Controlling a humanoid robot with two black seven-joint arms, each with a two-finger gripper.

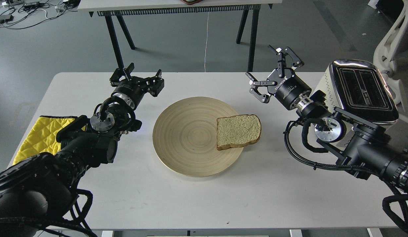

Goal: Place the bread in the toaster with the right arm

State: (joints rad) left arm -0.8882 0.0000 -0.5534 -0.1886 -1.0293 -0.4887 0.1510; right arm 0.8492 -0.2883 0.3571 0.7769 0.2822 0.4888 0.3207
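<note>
Right hand [272, 76]: released, its white-tipped fingers spread wide with nothing between them; it hangs above the counter between plate and toaster, well clear of the bread, which looks like a ready pose before a reach.
Right arm [362, 144]: comes in from the right edge and crosses in front of the toaster's lower side, so the hand has only a short swing either way, to the slice or to the slots.
Bread [238, 131]: lies flat on the right part of the plate, its right end hanging out past the rim; that overhang, I would judge, gives a finger somewhere to get under.
Plate [177, 138]: round, pale wood, mid-counter, bare but for the slice.
Toaster [364, 90]: stands at the right end of the counter, chrome top and two dark slots facing up, both slots empty as far as I can see.
Left hand [138, 80]: also released, fingers apart and empty, parked left of the plate out of the way.
Yellow cloth [42, 135]: quilted, at the left edge, partly under the left arm.
Counter [204, 200]: white.
Progress: nothing grasped yet; the pick-up comes first.
</note>
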